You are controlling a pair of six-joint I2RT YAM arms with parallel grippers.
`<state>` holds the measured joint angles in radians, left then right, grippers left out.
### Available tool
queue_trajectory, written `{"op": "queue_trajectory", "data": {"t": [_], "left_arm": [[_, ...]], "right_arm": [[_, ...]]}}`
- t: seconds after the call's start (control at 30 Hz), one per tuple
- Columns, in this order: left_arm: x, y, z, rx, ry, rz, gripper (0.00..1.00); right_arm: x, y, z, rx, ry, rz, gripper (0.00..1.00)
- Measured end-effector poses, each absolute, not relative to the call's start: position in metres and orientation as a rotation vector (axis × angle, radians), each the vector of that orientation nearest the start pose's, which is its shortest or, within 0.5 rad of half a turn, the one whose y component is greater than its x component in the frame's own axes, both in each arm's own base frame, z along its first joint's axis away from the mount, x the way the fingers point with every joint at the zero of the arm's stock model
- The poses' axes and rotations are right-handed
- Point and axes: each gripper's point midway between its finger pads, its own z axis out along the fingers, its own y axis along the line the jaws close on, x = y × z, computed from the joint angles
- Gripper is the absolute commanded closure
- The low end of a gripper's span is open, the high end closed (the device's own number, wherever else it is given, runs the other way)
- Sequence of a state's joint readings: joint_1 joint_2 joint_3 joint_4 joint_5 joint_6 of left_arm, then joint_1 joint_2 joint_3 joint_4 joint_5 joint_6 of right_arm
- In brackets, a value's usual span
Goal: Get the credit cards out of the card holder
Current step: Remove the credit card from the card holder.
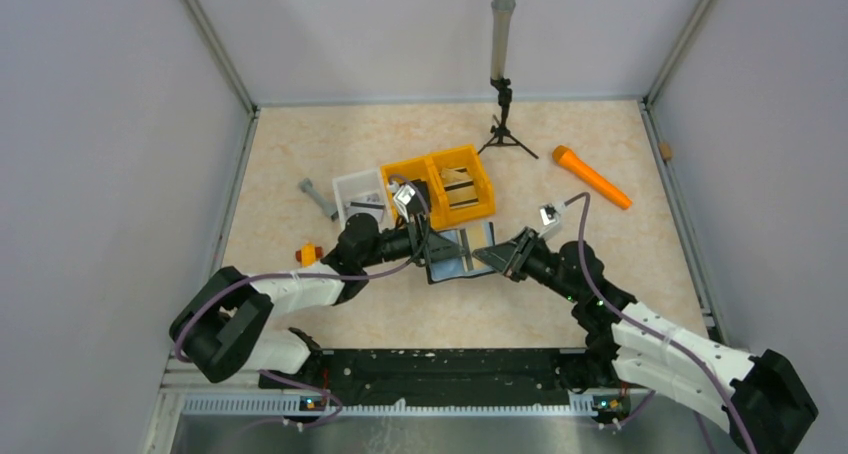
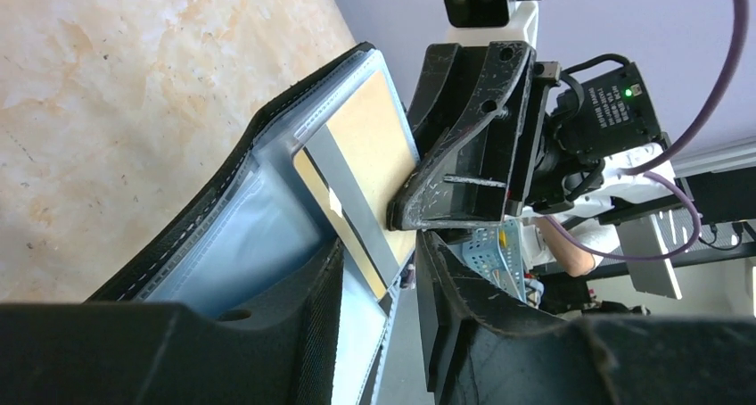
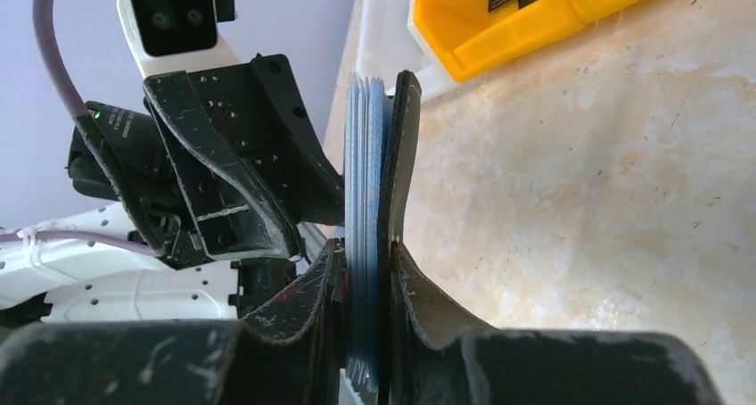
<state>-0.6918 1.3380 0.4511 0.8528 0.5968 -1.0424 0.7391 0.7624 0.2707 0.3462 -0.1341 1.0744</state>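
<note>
Clamping the black folding card holder [image 3: 399, 155] edgewise, the right gripper [image 3: 365, 255] points its tan grey-striped card [image 2: 357, 182] lengthwise between the half-spread jaws of the left gripper [image 2: 379, 255].

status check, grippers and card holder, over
Right gripper clamped on edge of card holder, holder open. Left gripper open astride a tan striped card in its sleeve. Yellow bin close behind.
</note>
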Motion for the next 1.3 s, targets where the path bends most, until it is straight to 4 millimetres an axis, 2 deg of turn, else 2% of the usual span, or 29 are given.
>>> {"op": "queue_trajectory", "data": {"t": [0.37,0.5,0.67,0.77,0.83,1.03,1.3], "left_arm": [[0.200,-0.323,0.191,0.166,1.888,-1.781,0.76],[0.202,-0.320,0.192,0.121,1.856,-1.818,0.77],[0.205,-0.320,0.202,0.103,1.797,-1.862,0.81],[0.207,-0.320,0.204,0.093,1.776,-1.879,0.90],[0.210,-0.320,0.201,0.081,1.783,-1.880,1.00],[0.211,-0.320,0.195,0.062,1.804,-1.884,1.00],[0.198,-0.323,0.200,0.124,1.802,-1.934,1.00]], "right_arm": [[0.193,0.258,0.180,0.264,1.890,1.485,1.00],[0.194,0.261,0.182,0.265,1.878,1.505,1.00],[0.196,0.261,0.192,0.260,1.834,1.526,1.00],[0.198,0.261,0.195,0.258,1.817,1.532,0.99],[0.200,0.261,0.193,0.261,1.821,1.528,0.96],[0.200,0.261,0.190,0.253,1.831,1.514,0.70],[0.179,0.259,0.202,0.151,1.841,1.527,0.67]]}}
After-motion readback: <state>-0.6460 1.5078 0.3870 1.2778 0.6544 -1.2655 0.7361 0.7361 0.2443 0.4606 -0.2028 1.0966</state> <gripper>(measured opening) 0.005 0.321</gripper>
